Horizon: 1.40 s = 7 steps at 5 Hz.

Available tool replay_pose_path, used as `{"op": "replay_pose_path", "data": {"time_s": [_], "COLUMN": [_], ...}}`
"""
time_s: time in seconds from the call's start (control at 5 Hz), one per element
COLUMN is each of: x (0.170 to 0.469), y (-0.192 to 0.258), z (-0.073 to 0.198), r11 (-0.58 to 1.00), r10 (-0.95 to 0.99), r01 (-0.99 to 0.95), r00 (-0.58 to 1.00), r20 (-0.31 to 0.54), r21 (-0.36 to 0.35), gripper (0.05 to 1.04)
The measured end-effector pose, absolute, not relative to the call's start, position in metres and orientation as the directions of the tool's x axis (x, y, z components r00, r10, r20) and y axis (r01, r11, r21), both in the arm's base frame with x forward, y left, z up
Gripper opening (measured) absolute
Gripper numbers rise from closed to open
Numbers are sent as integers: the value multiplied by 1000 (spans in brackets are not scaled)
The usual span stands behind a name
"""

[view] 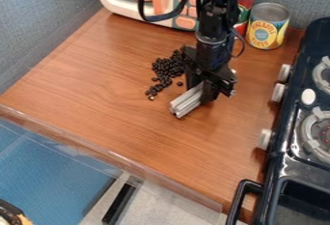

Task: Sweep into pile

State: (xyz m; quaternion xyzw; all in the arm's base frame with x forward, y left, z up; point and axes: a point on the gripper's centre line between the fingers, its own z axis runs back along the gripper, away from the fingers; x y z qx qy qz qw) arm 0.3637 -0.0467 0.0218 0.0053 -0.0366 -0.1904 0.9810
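Observation:
The black gripper [202, 90] hangs over the middle of the wooden counter, shut on a silver-grey grooved bar [186, 104]. One end of the bar points toward the lower left, low over the counter or on it; I cannot tell which. Small dark beans [169, 67] lie to the left of the gripper, bunched at the top and thinning to a loose trail toward the lower left. Part of the bunch may be hidden behind the gripper.
A toy microwave [119, 2] stands at the back left, with two cans behind the arm, one a pineapple can [268, 26]. A black toy stove [283, 147] with knobs and a handle borders the right side. A clear raised edge [116, 157] runs along the counter's front.

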Motion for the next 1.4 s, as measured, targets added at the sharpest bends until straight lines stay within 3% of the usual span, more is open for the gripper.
{"op": "replay_pose_path", "data": {"time_s": [0.4,0.8,1.4], "x": [364,372,380], "y": [-56,-55,-49], "z": [34,13,12], "r11": [922,925,931], "r10": [-386,-380,-364], "r01": [386,378,362], "r00": [917,923,929], "r20": [98,64,60], "r21": [19,37,48], "gripper": [386,386,386]}}
